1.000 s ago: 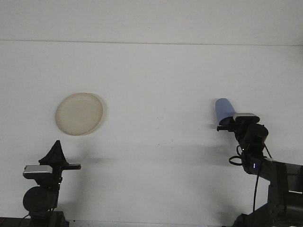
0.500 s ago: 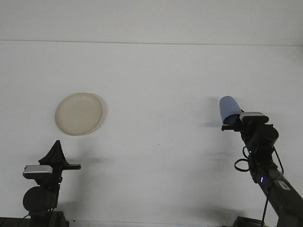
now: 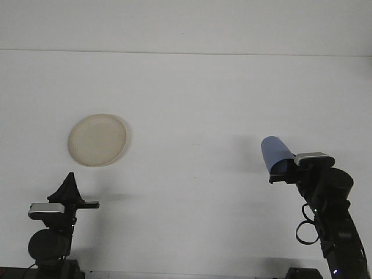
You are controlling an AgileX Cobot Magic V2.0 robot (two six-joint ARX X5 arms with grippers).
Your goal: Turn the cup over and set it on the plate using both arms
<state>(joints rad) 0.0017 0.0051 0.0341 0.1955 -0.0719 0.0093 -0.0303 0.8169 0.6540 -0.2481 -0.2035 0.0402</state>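
Note:
A blue cup point(image 3: 274, 154) hangs above the white table at the right, tilted with its closed base up and to the left. My right gripper point(image 3: 283, 170) is shut on the cup's lower end, which hides the mouth. A round cream plate point(image 3: 97, 139) lies flat on the table at the left, with nothing on it. My left gripper point(image 3: 69, 181) rests low at the front left, a short way in front of the plate, its fingers drawn to a point and holding nothing.
The white table point(image 3: 192, 104) runs back to a wall edge across the top of the view. Cables loop beside the right arm point(image 3: 331, 215) near the front edge.
The right arm has drawn the blue cup lower in the view and slightly left, still holding it. The left arm and the plate have not moved.

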